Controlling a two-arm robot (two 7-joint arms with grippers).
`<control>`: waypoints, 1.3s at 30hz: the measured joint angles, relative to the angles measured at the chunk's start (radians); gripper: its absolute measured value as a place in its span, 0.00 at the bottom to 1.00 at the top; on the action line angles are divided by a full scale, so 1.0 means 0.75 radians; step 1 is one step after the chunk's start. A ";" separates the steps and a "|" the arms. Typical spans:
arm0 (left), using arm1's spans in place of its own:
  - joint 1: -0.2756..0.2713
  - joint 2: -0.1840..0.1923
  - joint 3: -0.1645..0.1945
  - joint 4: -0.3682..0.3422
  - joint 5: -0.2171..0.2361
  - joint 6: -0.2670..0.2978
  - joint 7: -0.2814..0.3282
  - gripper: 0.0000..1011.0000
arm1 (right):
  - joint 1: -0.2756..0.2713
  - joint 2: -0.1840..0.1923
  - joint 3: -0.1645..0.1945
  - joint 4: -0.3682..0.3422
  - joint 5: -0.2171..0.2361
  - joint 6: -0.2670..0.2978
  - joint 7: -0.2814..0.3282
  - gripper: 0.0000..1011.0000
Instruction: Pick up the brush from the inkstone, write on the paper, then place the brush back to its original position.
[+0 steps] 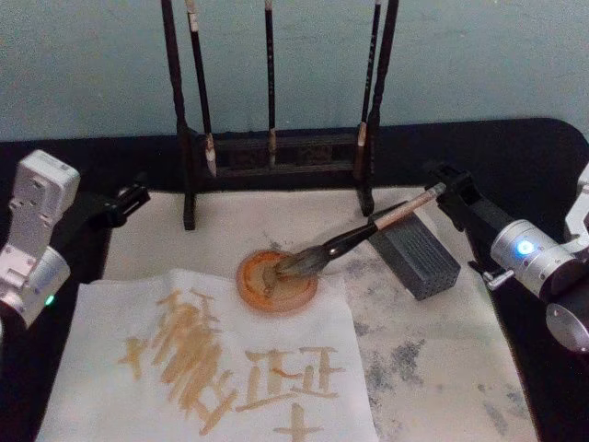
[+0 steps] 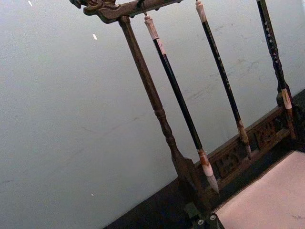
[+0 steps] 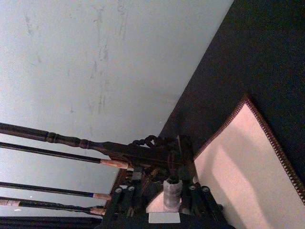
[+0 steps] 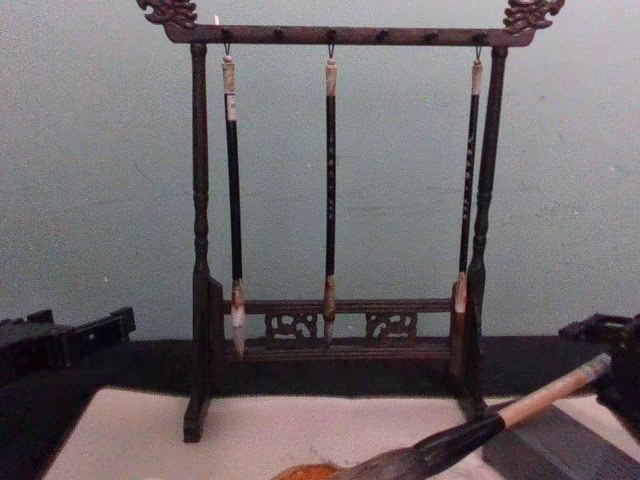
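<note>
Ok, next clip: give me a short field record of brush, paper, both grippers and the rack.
brush: tuft in the round orange dish, handle propped on the grey block
paper: flat, orange strokes already written
right gripper: open, at the handle's end, not gripping
left gripper: off the paper's left edge
rack: three slim brushes hanging

Brush (image 4: pixel 470 432) tuft cut off below — rack (image 1: pixel 276 157) top bar in view.
</note>
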 joint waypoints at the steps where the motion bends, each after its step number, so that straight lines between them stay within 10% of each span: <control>1: 0.000 0.000 0.000 0.000 0.000 0.000 0.000 0.99 | 0.000 0.000 0.000 0.000 0.000 0.000 0.000 0.46; 19: 0.000 0.000 0.000 0.000 0.000 0.000 0.000 0.99 | -0.001 0.000 0.001 -0.001 0.000 0.002 0.000 1.00; 28: 0.000 0.000 0.000 0.000 0.000 0.000 0.000 0.99 | -0.066 0.054 -0.014 -0.136 0.021 -0.049 -0.125 1.00; 39: 0.000 0.000 0.000 0.000 0.000 0.000 0.000 0.99 | -0.212 0.218 -0.092 -0.502 -0.265 -0.341 -0.352 1.00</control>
